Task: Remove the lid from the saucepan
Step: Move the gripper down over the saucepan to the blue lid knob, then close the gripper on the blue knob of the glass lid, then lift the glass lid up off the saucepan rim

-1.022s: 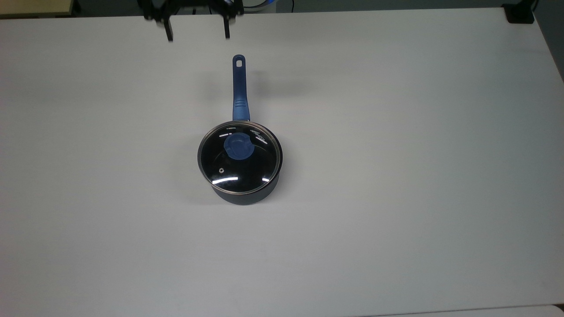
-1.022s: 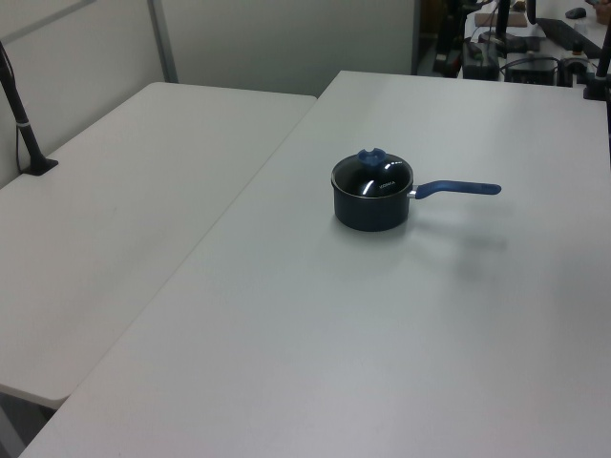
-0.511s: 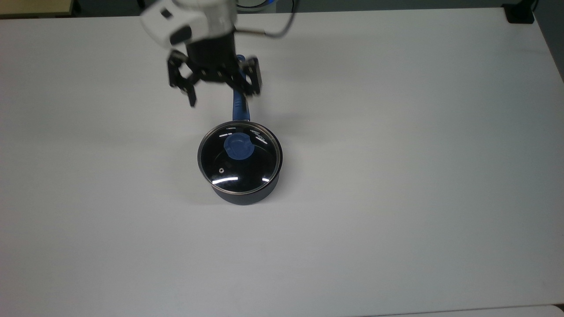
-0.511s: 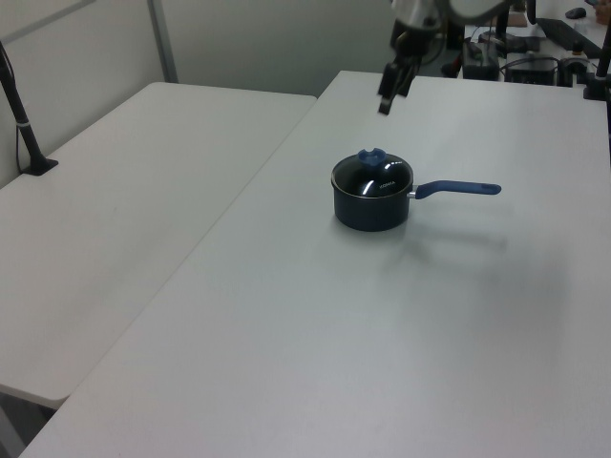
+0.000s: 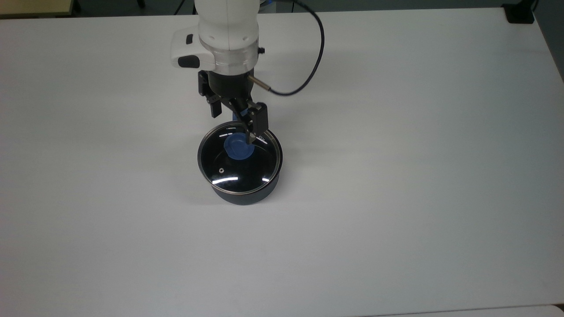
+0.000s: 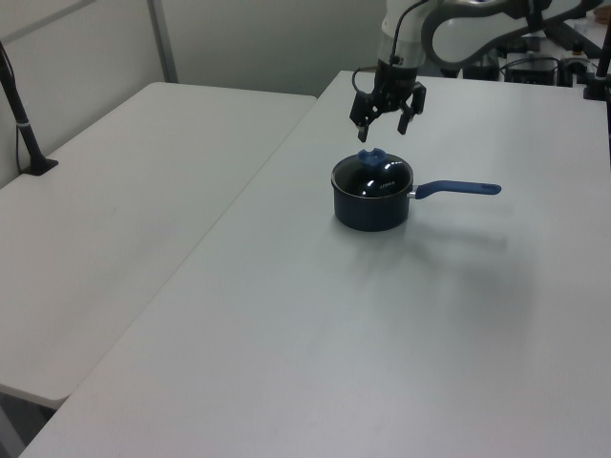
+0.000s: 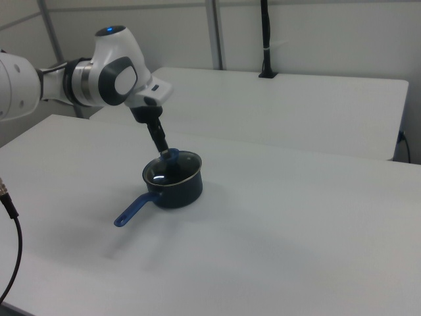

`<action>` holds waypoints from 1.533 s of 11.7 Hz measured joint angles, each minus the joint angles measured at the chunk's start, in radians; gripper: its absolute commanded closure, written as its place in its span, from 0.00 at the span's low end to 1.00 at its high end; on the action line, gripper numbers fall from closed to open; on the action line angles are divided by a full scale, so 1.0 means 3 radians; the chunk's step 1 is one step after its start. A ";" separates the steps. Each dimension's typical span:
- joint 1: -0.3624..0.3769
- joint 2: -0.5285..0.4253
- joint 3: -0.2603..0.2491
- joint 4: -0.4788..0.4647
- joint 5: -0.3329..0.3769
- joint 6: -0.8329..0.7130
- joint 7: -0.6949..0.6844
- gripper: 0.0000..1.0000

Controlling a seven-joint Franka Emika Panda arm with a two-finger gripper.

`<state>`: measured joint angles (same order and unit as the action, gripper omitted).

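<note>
Gripping the glass lid by its blue knob suits you; the gripper, spread wide, holds nothing; glass is fragile, slippery.

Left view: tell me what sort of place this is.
Probably a robotics lab or workshop. A white robot arm works over plain white tables pushed side by side, one lone saucepan sits as a test object, and electronics and cables clutter the far bench.

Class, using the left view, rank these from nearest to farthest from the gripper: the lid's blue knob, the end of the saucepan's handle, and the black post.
1. Knob, just below the gripper.
2. Handle end, toward the left view's right.
3. Black post, at the left view's far left.
</note>
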<state>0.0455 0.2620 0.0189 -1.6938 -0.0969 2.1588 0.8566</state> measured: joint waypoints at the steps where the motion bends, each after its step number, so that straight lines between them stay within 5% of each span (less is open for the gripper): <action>1: 0.0001 0.0043 0.0033 -0.0024 -0.0049 0.0012 0.0295 0.00; 4: -0.0002 0.0255 0.0066 -0.0060 -0.0099 0.0368 0.0796 0.06; 7: -0.0017 0.0352 0.0065 -0.0049 -0.0100 0.0537 0.0920 0.53; 9: -0.0018 0.0349 0.0065 -0.0035 -0.0100 0.0538 0.0921 0.73; 14: -0.0042 0.0216 0.0065 -0.0026 -0.0106 0.0375 0.0494 0.75; 18: -0.0236 -0.0311 0.0088 -0.0007 -0.0103 -0.0664 -0.0679 0.74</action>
<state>-0.0252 0.1685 0.0454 -1.6958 -0.1279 1.9596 0.6531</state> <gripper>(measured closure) 0.564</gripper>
